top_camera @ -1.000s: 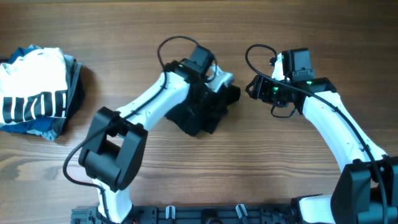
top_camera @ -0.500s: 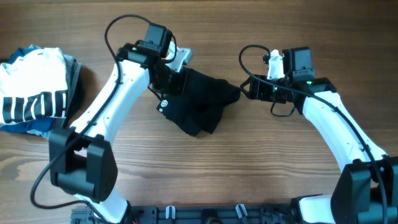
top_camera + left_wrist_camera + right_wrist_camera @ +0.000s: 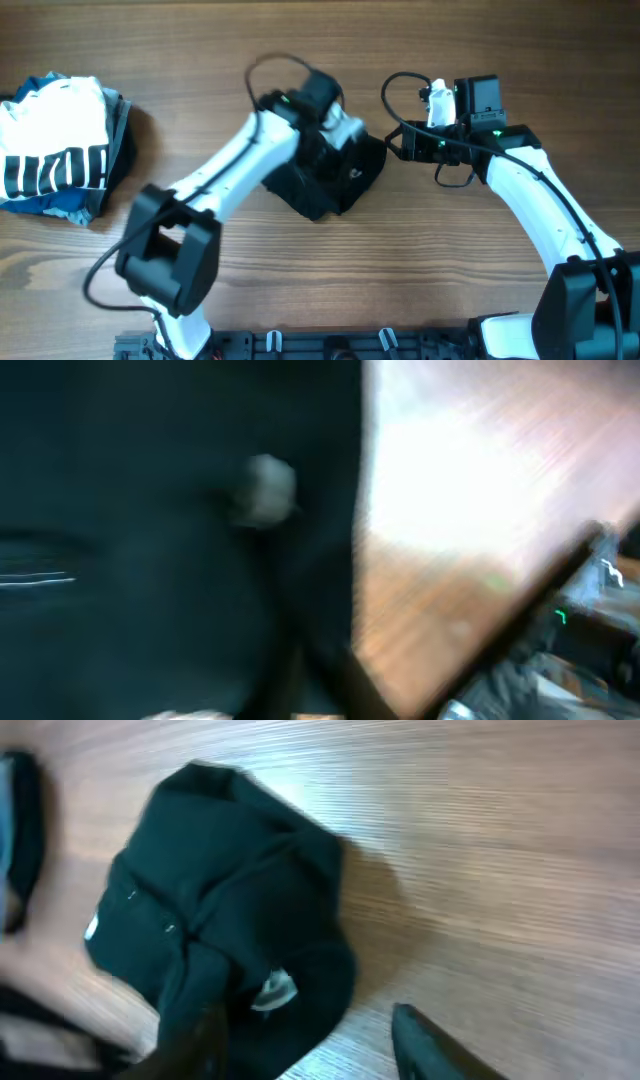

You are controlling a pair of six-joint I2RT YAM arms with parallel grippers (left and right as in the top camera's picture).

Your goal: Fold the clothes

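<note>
The black T-shirt lies bunched in a heap at the middle of the wooden table, with a small white logo facing up. My left gripper is over the middle of the heap, apparently shut on the fabric. Its own view is blurred: black cloth fills the left, with a pale spot. My right gripper is just right of the heap. It is open, its fingers spread wide at the edge of the shirt, close to a small white tag.
A pile of other clothes sits at the far left edge: a white garment with black stripes on top of a blue one. The right arm shows at the right of the left wrist view.
My left gripper swung left, drawing part of the shirt out, then came back right, so the shirt is bunched again. The right gripper has barely moved.
</note>
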